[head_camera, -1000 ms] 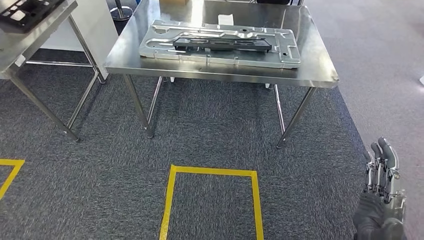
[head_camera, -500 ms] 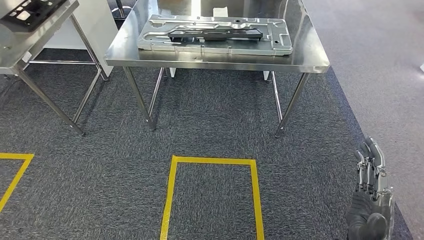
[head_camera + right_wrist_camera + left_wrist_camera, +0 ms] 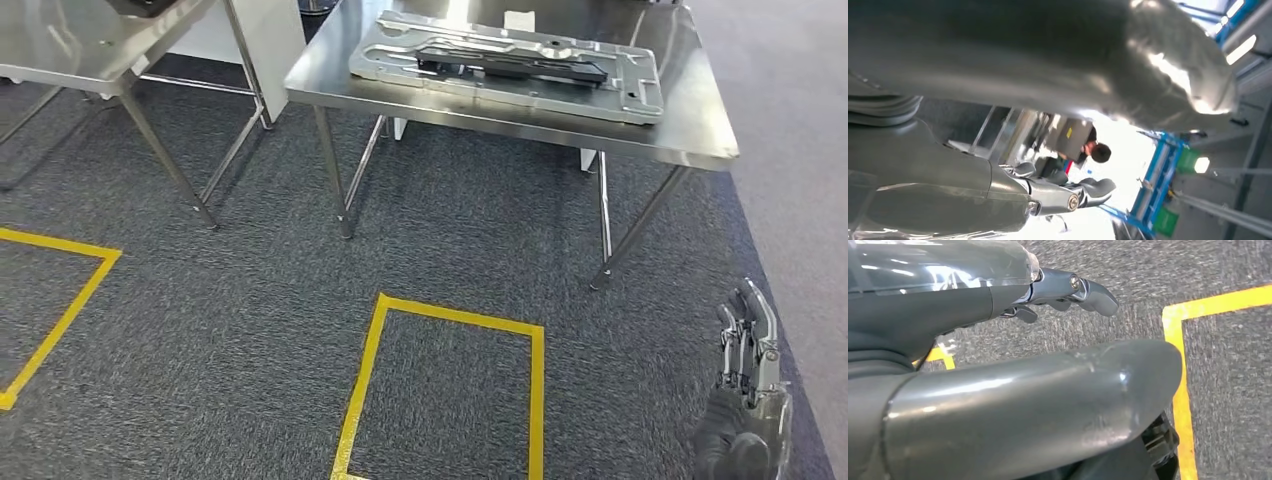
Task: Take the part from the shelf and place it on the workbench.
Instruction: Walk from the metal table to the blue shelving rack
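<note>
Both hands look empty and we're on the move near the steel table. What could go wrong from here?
1. The right hand hangs open and empty, as does the left hand, while a black part already lies on the grey tray; the shelf pick may have been skipped.
2. The table legs stand just past the yellow floor box; overstepping it may bump the table.

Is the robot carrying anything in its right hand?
No, in the head view the right hand hangs low beside the body over the carpet, its fingers straight with nothing between them.
</note>
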